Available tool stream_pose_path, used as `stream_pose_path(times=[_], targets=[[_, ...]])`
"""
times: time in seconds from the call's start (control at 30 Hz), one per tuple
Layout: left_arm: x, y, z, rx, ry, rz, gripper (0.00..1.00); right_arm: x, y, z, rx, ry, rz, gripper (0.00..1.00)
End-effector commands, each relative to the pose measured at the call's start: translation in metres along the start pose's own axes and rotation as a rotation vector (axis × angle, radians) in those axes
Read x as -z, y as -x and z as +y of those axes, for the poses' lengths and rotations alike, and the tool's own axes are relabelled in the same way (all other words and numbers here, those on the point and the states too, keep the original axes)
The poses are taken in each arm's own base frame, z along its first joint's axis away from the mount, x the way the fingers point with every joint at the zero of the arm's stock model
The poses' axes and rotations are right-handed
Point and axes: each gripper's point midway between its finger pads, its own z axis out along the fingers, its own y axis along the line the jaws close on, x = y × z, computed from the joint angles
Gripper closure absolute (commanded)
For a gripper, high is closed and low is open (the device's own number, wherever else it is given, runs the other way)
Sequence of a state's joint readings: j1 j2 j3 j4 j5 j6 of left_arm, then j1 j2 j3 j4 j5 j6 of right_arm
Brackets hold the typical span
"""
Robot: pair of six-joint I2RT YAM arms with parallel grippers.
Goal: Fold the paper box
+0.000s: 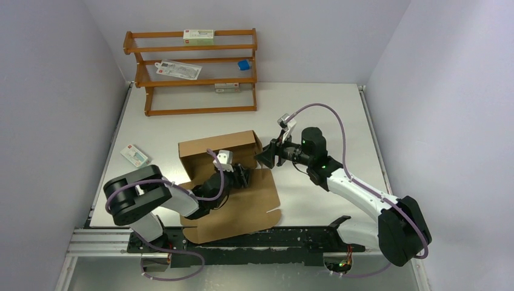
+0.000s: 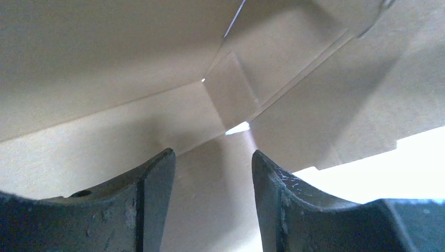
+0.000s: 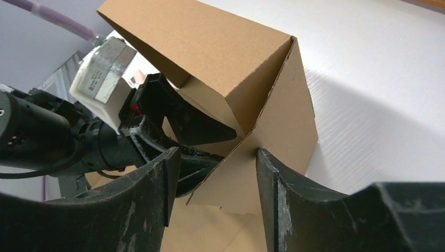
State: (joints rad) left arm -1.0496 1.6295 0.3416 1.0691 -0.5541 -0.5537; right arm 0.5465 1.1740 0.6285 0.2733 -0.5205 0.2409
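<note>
The paper box (image 1: 215,148) is brown cardboard, partly folded, with its back wall raised and a flat panel (image 1: 245,206) lying toward the arms. My left gripper (image 1: 242,177) reaches low inside the box. In the left wrist view it (image 2: 212,153) stands open over the cardboard floor, facing an inner corner (image 2: 231,100), with nothing pinched. My right gripper (image 1: 265,156) is at the box's right end. In the right wrist view it (image 3: 215,152) is open, and the raised side flap (image 3: 278,121) has its edge between the fingers.
An orange-brown wooden rack (image 1: 194,73) holding small white cartons stands at the back of the table. Another white carton (image 1: 134,155) lies at the left. Walls close in on both sides, and a metal rail (image 1: 242,239) runs along the near edge.
</note>
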Motion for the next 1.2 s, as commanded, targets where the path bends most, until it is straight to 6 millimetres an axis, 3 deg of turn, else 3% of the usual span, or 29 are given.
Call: stream_pose_path(times=[0.0,0.27,0.47,0.83,1.03,1.17], targets=[[0.012,-0.019,0.03,-0.022,0.111,0.077,0.4,-0.003,0.0,0.015,-0.006,0.083,-0.018,0.41],[0.01,-0.039,0.038,-0.071,0.125,0.131,0.42,-0.005,0.001,0.029,-0.035,0.177,-0.05,0.4],[0.017,-0.024,0.024,-0.056,0.047,0.097,0.38,-0.006,-0.002,0.032,-0.064,0.195,-0.051,0.39],[0.05,0.018,-0.023,-0.039,-0.168,0.017,0.2,-0.009,0.002,0.028,-0.081,0.168,-0.062,0.38],[0.044,0.032,-0.05,-0.061,-0.258,-0.02,0.14,-0.014,0.001,0.03,-0.093,0.171,-0.06,0.38],[0.033,0.035,-0.054,-0.066,-0.243,-0.055,0.13,-0.015,0.001,0.03,-0.096,0.17,-0.06,0.38]])
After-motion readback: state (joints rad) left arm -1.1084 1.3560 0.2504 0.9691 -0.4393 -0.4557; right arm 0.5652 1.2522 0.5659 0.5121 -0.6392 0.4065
